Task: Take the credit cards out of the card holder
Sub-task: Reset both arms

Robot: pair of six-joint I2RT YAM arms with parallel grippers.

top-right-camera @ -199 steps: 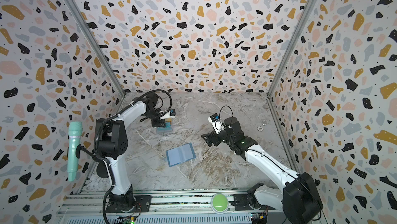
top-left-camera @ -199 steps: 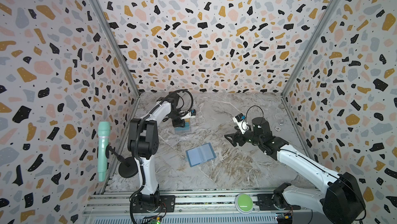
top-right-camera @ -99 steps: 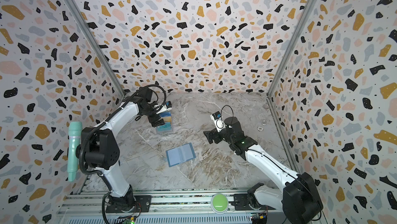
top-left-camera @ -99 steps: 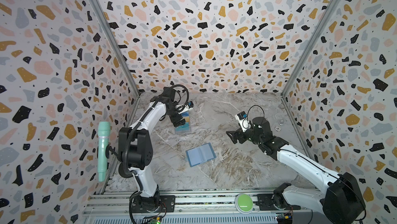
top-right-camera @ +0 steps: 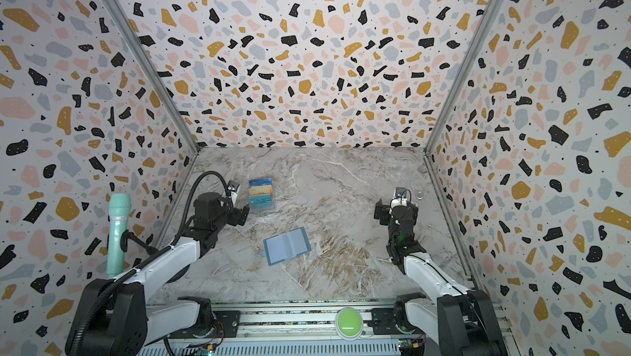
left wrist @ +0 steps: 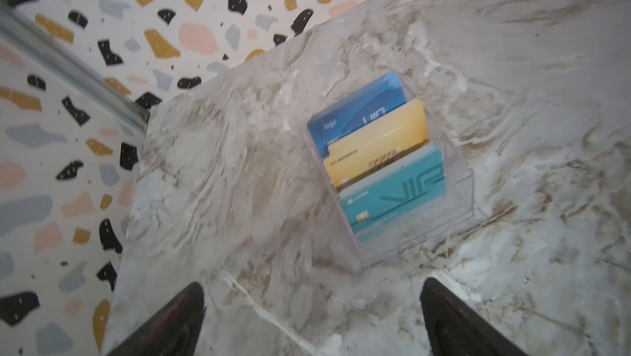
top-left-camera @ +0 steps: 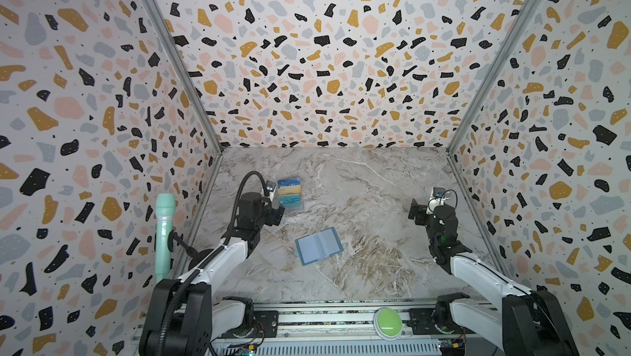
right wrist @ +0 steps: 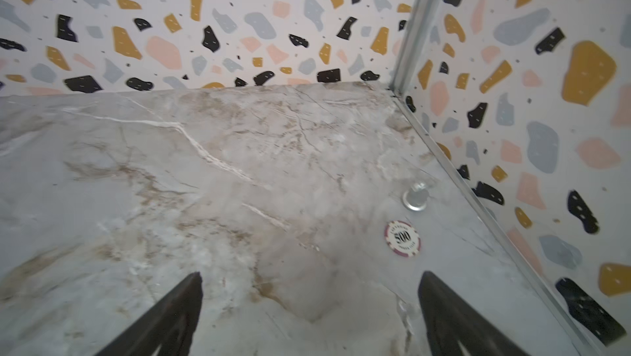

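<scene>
Here we are, and the left pincer (left wrist: 311,284) is spread wide, both black fingers apart with only marble between them. Just ahead of it on the table (top-left-camera: 358,200) we see the clear case (left wrist: 457,200). The credit cards (left wrist: 392,187) stand tiered inside it: a blue one at the back, a yellow one in the middle, and a teal one in front with big VIP lettering. The pincer is near the case, not touching it. In both top views that case sits toward the far left part of the table, just beside the left arm's wrist.

Over to the card holder (top-left-camera: 319,245): it lies open and flat, dusty blue, around the middle of the table. It is between the two arms and well apart from both. From up here we cannot tell whether its sleeves carry anything.

On the other side, the right pincer (right wrist: 309,274) is spread wide too, gripping nothing, held over bare marble by the right wall. Ahead of it lie a poker chip (right wrist: 403,238) marked 500 and, just beyond, a small clear knob-like piece, both close to the wall's rail.
</scene>
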